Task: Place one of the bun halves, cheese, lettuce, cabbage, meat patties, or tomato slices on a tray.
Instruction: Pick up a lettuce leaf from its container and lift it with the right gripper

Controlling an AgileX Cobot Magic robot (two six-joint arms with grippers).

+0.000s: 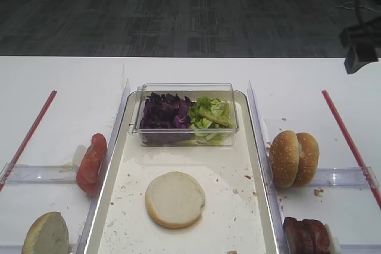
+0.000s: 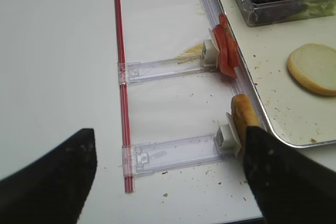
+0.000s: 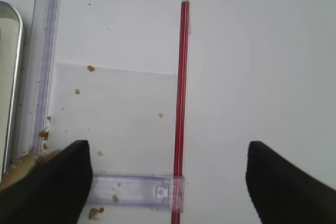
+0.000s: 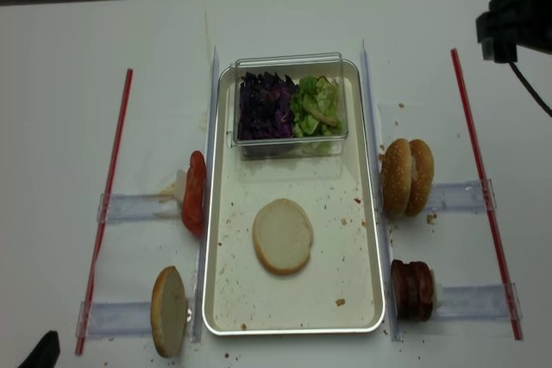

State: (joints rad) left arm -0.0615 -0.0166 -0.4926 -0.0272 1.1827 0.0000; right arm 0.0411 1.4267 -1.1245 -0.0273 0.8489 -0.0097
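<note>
On the silvery tray (image 1: 256, 165) lies one bun half (image 1: 175, 199), pale cut face up. A clear box at the tray's far end holds purple cabbage (image 1: 165, 114) and green lettuce (image 1: 209, 113). Tomato slices (image 1: 91, 163) and another bun half (image 2: 242, 119) stand on edge left of the tray. Seeded bun halves (image 1: 293, 157) and meat patties (image 1: 306, 235) stand to its right. The cheese is out of view. My left gripper (image 2: 169, 135) is open over the bare table beside the standing bun. My right gripper (image 3: 168, 150) is open and empty above the table right of the tray.
Red strips (image 1: 348, 138) (image 2: 122, 77) run along both sides of the table, joined to clear plastic holders (image 2: 173, 153) (image 3: 134, 190). Clear upright rails (image 3: 42, 61) flank the tray. Crumbs dot the tray floor and the table. The right arm (image 4: 511, 21) hangs at the far right.
</note>
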